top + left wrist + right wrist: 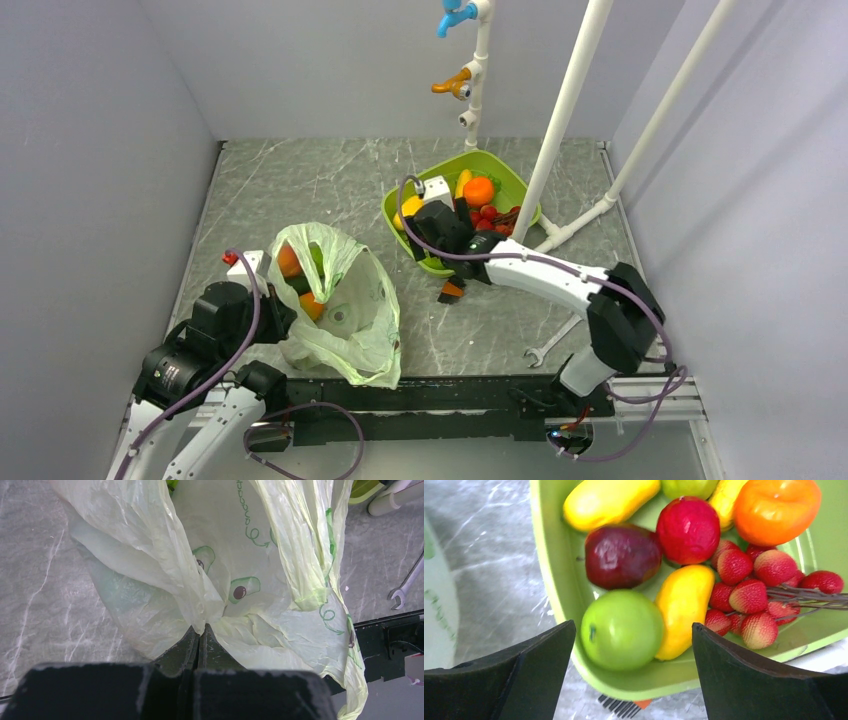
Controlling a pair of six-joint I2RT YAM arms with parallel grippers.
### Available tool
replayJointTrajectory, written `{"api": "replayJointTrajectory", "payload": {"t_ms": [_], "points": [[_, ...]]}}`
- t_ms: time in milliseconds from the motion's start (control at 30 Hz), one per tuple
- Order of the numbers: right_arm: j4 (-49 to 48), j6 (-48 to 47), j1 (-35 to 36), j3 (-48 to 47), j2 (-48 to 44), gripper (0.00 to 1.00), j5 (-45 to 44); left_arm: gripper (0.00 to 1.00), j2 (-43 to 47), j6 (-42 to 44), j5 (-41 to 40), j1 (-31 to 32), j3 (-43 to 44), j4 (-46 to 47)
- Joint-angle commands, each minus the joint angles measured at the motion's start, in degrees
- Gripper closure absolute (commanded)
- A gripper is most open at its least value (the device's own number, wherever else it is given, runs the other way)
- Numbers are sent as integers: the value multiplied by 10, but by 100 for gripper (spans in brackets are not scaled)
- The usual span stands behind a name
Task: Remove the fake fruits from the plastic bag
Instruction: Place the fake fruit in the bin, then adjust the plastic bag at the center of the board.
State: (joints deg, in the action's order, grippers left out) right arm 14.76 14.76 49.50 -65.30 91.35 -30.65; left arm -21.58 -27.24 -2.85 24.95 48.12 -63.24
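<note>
**Left gripper** (pixel 199 630): I see the fingers closed flat together, pinching a gathered fold of the plastic bag (pixel 150 565) right at their tips; the bag fans out beyond the tips over the grey marbled table (pixel 45 580); its film is printed with cartoon avocado halves with eyes and a line of curly green script that I cannot read; no brand name shows. From the top camera I see the fake fruits (pixel 291 262), orange and green pieces, inside the bag's open mouth just past these fingers.

**Right gripper** (pixel 634 626): the fingers are spread wide and hold nothing; they hang over the near rim of the green tray (pixel 551 580); between and just beyond the tips a green apple (pixel 621 630) lies in the tray's near corner, touching a yellow mango (pixel 684 607); farther from the tips sit a dark red apple (pixel 621 555) and an orange (pixel 776 507); the strawberries (pixel 749 596) lie toward the right-hand finger. A wrench (pixel 550 345) lies on the table, well behind the fingers.
</note>
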Motion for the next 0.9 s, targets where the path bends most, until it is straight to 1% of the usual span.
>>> {"api": "replayJointTrajectory", "payload": {"t_ms": [0,67,133,233,267,367,467,533,567,700,800,867], "points": [[-46,-13,0,53,-81,13,111,100,-7,-2,-2,-3,1,15],[-68,-13,1,84,-119,15,165,100,-8,-3,-2,-3,2,13],[-96,-21,2,117,-162,18,235,100,-4,-1,-3,-3,1,16],[-142,-35,5,162,-225,28,346,100,-1,-3,-4,-3,2,16],[-174,-37,9,181,-240,32,386,100,0,-4,-5,-3,2,16],[-241,-27,23,208,-266,43,493,100,8,-4,-4,-4,3,17],[-291,-12,44,205,-234,56,569,100,17,-4,-3,-4,3,19],[-309,-5,60,186,-192,64,589,100,21,-3,-3,-4,4,18],[-314,-4,67,175,-165,66,593,100,23,-4,-4,-4,5,18],[-335,2,91,117,-58,68,605,100,22,-4,-1,-4,13,24],[-356,14,101,78,12,68,585,100,13,-5,28,-4,28,44],[-355,18,102,39,60,67,592,100,2,-3,51,-4,45,67]]}}
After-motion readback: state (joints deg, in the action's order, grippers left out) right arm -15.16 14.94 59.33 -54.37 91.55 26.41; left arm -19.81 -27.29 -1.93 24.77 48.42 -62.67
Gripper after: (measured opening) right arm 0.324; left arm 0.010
